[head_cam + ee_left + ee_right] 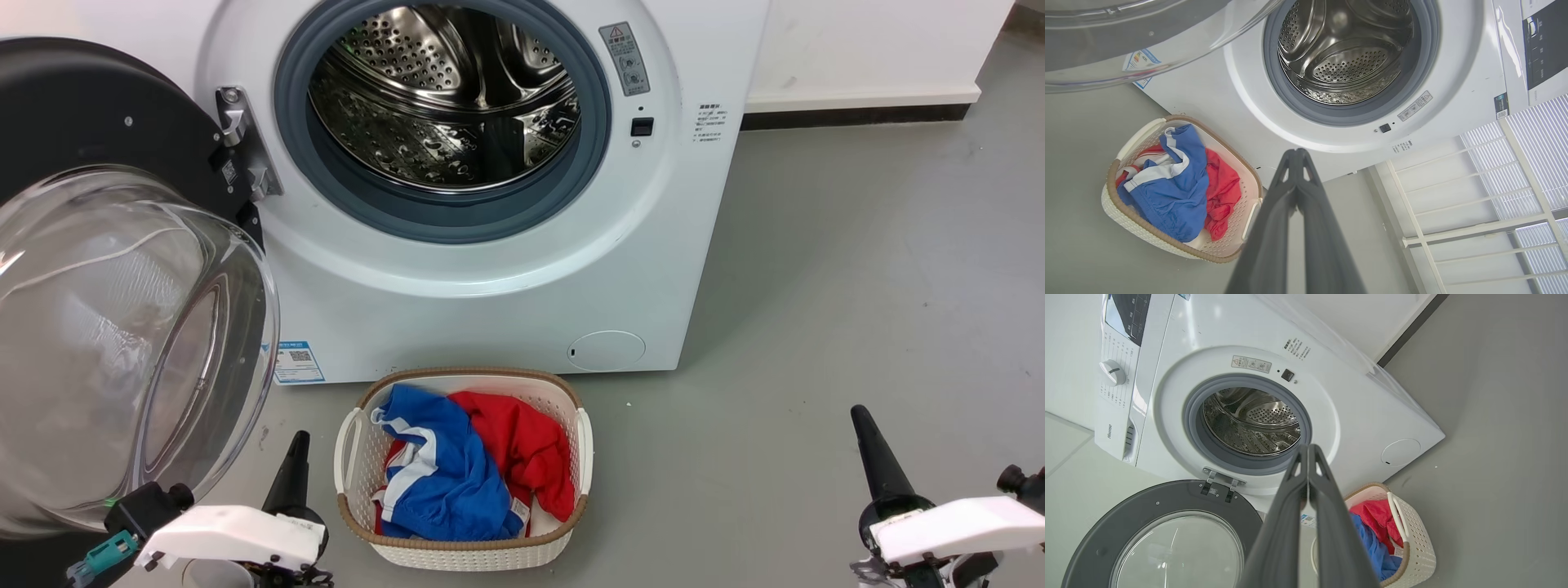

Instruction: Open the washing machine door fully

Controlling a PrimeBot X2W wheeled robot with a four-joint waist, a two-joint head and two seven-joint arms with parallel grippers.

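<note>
Both left gripper and right gripper closed; door swung open; right wrist view adds dial; basket holds clothes, probably shirts

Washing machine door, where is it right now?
In the head view the door stands swung open at far left, hinged beside the drum, above the left gripper, left of the basket.
</note>
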